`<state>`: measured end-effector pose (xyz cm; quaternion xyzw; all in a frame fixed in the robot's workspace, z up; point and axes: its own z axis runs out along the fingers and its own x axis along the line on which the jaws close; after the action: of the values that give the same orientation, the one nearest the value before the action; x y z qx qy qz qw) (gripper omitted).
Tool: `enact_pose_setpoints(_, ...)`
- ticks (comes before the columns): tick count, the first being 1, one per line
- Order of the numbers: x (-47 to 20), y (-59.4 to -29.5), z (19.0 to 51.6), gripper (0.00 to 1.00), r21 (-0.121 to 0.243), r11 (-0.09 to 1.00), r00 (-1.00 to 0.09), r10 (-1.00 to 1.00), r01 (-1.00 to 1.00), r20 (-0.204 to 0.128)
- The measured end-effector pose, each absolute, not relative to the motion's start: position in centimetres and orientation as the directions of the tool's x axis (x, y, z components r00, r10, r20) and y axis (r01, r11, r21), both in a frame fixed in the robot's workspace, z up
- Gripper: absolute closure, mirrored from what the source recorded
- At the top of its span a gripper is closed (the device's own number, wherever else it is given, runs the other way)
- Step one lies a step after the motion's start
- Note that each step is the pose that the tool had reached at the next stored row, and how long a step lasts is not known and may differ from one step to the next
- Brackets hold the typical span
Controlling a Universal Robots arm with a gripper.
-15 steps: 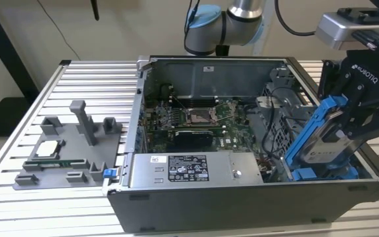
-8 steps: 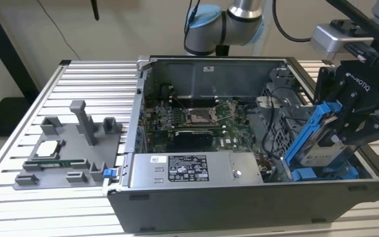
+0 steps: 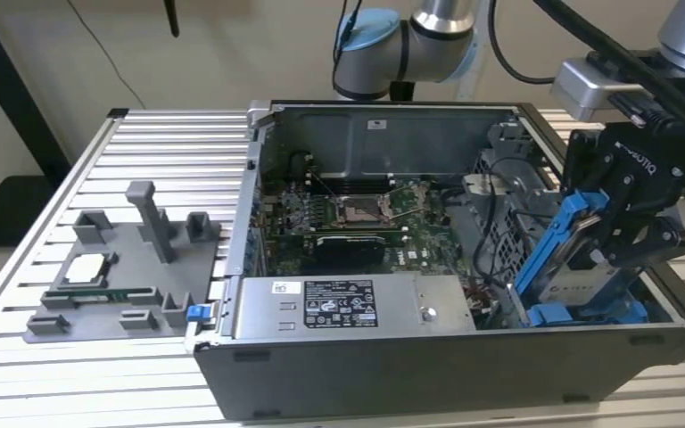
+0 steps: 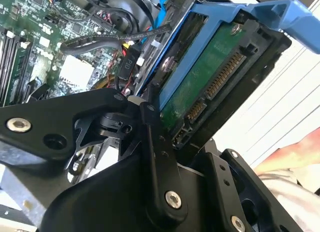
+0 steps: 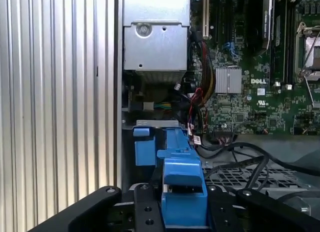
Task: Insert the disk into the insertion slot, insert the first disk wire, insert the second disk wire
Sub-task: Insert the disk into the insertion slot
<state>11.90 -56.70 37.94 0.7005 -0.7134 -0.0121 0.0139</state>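
My gripper [image 3: 614,234] is shut on the disk [image 3: 581,272], a drive clipped in a bright blue carrier, and holds it tilted steeply on edge inside the open computer case at the exterior view's right. The disk's lower end is down at the blue rails of the insertion slot [image 3: 557,314]. In the second wrist view the disk's green circuit board [image 4: 205,77] and connector face the camera, framed by the blue carrier [image 4: 240,14]. In the first wrist view the carrier [image 5: 182,184] sits between my black fingers [image 5: 145,204], just short of the slot's blue tab [image 5: 144,149]. Black cables [image 5: 240,154] lie loose beside it.
The grey labelled power-supply box [image 3: 355,308] fills the case's front. The motherboard [image 3: 355,214] lies behind it, and a perforated metal cage [image 3: 503,236] stands beside the slot. A grey fixture with parts [image 3: 117,267] sits on the slatted table at the exterior view's left.
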Motion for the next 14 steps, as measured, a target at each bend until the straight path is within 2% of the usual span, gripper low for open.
enact_pose_setpoints(11, 11.91, -56.66, 37.65, 1.0, 0.037, 0.018, -0.018, -1.0, -0.999, 0.001)
enact_pose_setpoints(12, 11.91, -56.66, 37.66, 0.0, 0.037, 0.018, -0.018, -1.0, -0.999, 0.002)
enact_pose_setpoints(14, 11.9, -56.67, 37.66, 0.0, 0.037, 0.018, -0.018, -1.0, -0.999, 0.002)
